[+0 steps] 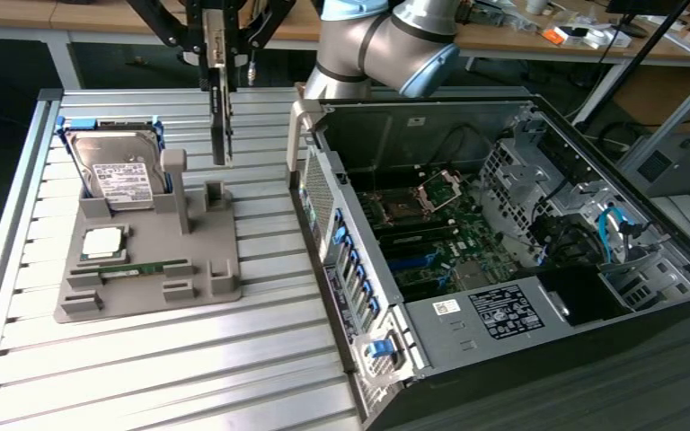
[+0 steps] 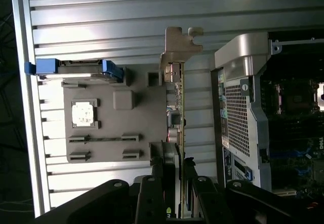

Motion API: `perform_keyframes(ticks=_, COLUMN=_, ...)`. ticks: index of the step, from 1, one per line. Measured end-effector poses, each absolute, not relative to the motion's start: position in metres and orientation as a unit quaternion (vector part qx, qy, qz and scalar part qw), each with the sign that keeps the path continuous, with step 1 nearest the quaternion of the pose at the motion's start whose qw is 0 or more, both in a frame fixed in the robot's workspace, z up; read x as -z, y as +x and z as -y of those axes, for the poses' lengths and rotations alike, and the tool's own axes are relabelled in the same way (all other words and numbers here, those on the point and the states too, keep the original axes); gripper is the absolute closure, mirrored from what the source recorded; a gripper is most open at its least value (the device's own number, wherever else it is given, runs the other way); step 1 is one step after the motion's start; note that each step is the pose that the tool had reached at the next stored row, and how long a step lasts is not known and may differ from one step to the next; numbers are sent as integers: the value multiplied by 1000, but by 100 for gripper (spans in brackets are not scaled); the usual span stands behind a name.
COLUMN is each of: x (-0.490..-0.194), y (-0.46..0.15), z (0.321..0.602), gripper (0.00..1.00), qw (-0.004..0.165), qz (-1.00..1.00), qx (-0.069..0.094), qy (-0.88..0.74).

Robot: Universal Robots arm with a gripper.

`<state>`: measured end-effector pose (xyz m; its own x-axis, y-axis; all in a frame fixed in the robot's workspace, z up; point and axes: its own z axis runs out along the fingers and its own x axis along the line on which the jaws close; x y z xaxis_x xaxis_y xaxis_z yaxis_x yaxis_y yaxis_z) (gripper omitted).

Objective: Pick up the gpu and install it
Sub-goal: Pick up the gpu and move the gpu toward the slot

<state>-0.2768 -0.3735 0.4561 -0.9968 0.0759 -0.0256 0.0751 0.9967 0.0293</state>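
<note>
The pincer [image 1: 222, 65] clamps the gpu [image 1: 220, 126], which hangs upright beneath it, above the grey parts holder [image 1: 141, 289] on the slatted counter [image 1: 141, 368].

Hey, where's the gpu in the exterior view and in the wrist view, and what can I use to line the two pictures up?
Exterior view: the gpu hangs edge-on above the grey holder, between the hard drive and the open computer case.
Wrist view: the gpu is a thin edge-on strip running out from the gripper, between holder and case.
Shared landmark: the grey holder.
</note>
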Motion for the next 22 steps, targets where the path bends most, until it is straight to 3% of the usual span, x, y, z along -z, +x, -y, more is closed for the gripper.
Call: perform_keyframes(ticks=22, x=-456, y=-269, z=375, gripper=73, qw=13, qz=-999, qx=-12, qy=38)
